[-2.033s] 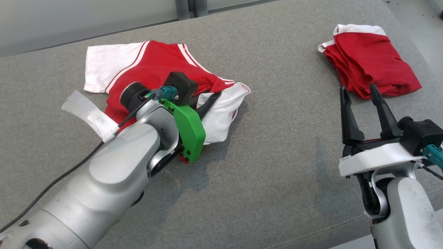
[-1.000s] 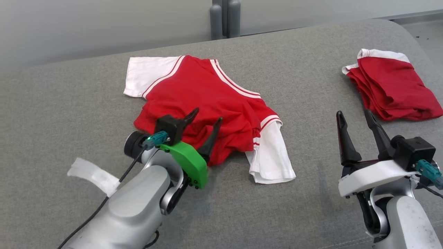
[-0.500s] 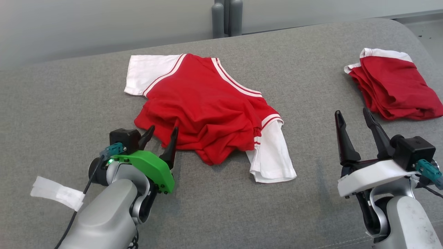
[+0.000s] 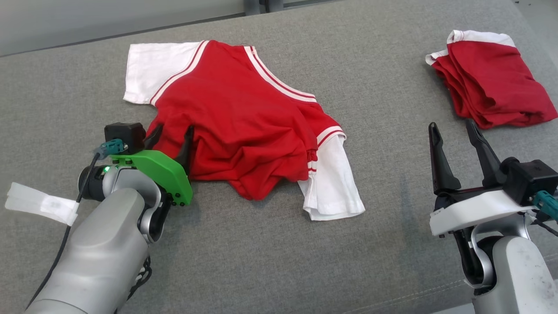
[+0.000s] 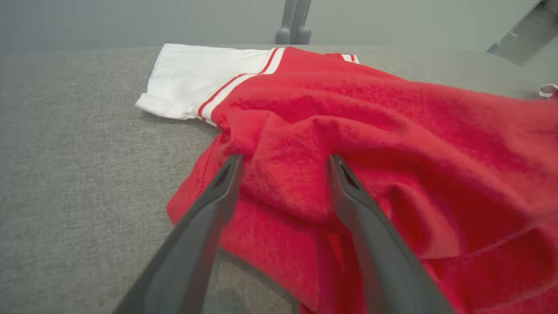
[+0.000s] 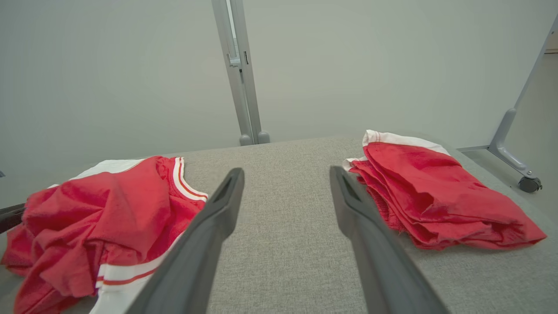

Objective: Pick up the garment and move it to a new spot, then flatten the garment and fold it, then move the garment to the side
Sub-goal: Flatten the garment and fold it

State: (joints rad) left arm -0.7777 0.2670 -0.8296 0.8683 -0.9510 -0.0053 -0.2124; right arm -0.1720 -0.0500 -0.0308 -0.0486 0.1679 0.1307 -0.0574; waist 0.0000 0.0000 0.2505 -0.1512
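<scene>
A red short-sleeved shirt [image 4: 244,113] lies on a grey fabric-covered tabletop [image 4: 279,261], left of centre in the head view and in front of the robot's left arm. Its body is red, its two sleeves are white, and thin red-and-white stripes run along the seams where sleeve meets body. The far sleeve [image 4: 146,69] lies flat and spread toward the back left. The near sleeve [image 4: 333,185] points toward the robot, its cuff edge slightly curled. The upper part of the shirt is fairly smooth, while the lower part is bunched into soft folds and ridges, with the hem gathered into an uneven point near the front.

The left pincer [image 4: 174,128], mounted on a green wrist bracket [image 4: 161,170], stands wide open at the shirt's left lower edge. In the left wrist view, the left pincer [image 5: 285,159] has its two dark fingers on either side of a raised fold of the red cloth [image 5: 392,131], holding nothing. Whether the fingertips touch the fabric cannot be told.

The right pincer [image 4: 451,125] is also wide open and empty, poised above bare tabletop well to the right of the shirt. In the right wrist view, its fingers [image 6: 218,209] frame the grey surface [image 6: 283,218], with the shirt [image 6: 109,205] to one side.

A second red-and-white garment [image 4: 492,83], loosely folded into a stack, rests near the tabletop's far right corner, well apart from the shirt.
</scene>
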